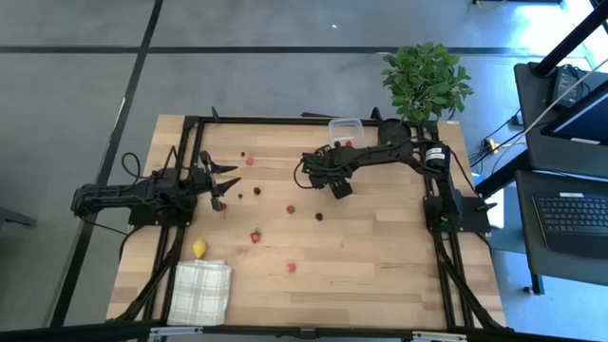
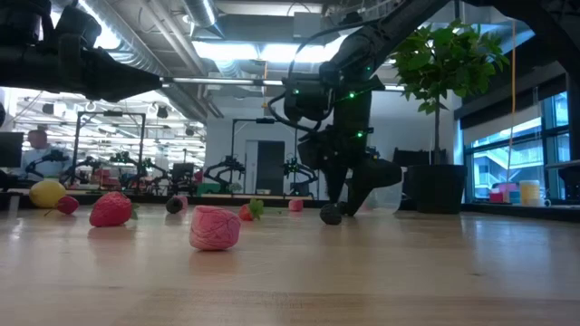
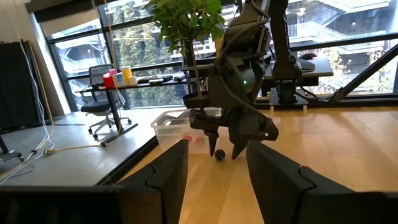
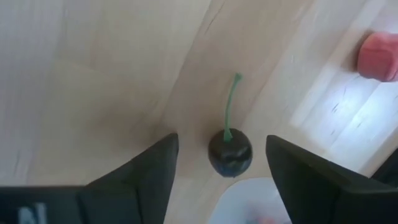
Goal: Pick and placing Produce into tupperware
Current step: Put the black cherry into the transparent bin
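Note:
A dark cherry [image 4: 229,152] with a green stem lies on the wooden table, and my right gripper [image 4: 221,155] stands open over it, pointing steeply down. One finger is on either side of the cherry and neither touches it. The low view shows the same cherry [image 2: 331,215] at the fingertips. The clear tupperware [image 1: 347,131] stands just beyond the right gripper [image 1: 334,187], near the far edge, with something red inside. Red and dark produce pieces [image 1: 291,209] and a yellow lemon [image 1: 199,249] lie scattered on the table. My left gripper [image 1: 226,185] waits open and level at the table's left.
A potted green plant [image 1: 425,81] stands at the far right corner behind the tupperware. A white checked cloth [image 1: 201,290] lies at the near left. A red piece [image 4: 378,55] lies close to the cherry. A black frame [image 1: 285,120] edges the table.

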### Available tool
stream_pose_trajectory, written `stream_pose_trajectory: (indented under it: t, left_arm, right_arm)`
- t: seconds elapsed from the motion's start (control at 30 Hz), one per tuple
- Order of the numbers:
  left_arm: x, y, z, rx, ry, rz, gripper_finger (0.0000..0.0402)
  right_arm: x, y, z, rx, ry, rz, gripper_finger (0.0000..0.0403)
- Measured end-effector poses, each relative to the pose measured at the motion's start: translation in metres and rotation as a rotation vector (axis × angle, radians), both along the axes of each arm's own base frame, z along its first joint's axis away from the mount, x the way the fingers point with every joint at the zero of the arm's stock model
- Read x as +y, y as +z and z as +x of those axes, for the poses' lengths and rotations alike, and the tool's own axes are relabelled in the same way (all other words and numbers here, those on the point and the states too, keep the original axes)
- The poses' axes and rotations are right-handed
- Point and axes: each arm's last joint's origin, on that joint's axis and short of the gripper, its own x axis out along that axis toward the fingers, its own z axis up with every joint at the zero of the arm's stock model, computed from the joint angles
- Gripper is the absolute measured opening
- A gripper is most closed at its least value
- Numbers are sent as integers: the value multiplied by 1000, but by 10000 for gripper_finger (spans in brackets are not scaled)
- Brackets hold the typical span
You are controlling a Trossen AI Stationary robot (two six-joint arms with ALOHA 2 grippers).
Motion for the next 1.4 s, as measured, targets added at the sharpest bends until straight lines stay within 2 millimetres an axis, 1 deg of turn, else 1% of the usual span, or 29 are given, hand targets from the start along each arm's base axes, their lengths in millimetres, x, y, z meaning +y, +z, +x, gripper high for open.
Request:
stream_pose_trajectory:
  t: [0.23,0.87,1.4]
  left_arm:
    - [0,0,0,0,0,-1,157]
    - [0,0,0,0,0,0,157]
    - [0,0,0,0,-1,0,157]
  right_arm:
    - [0,-1,-1,13,-4,-7,214]
    - [0,-2,-1,10,-2,19,161]
    - [0,-2,-1,6,1,33,148]
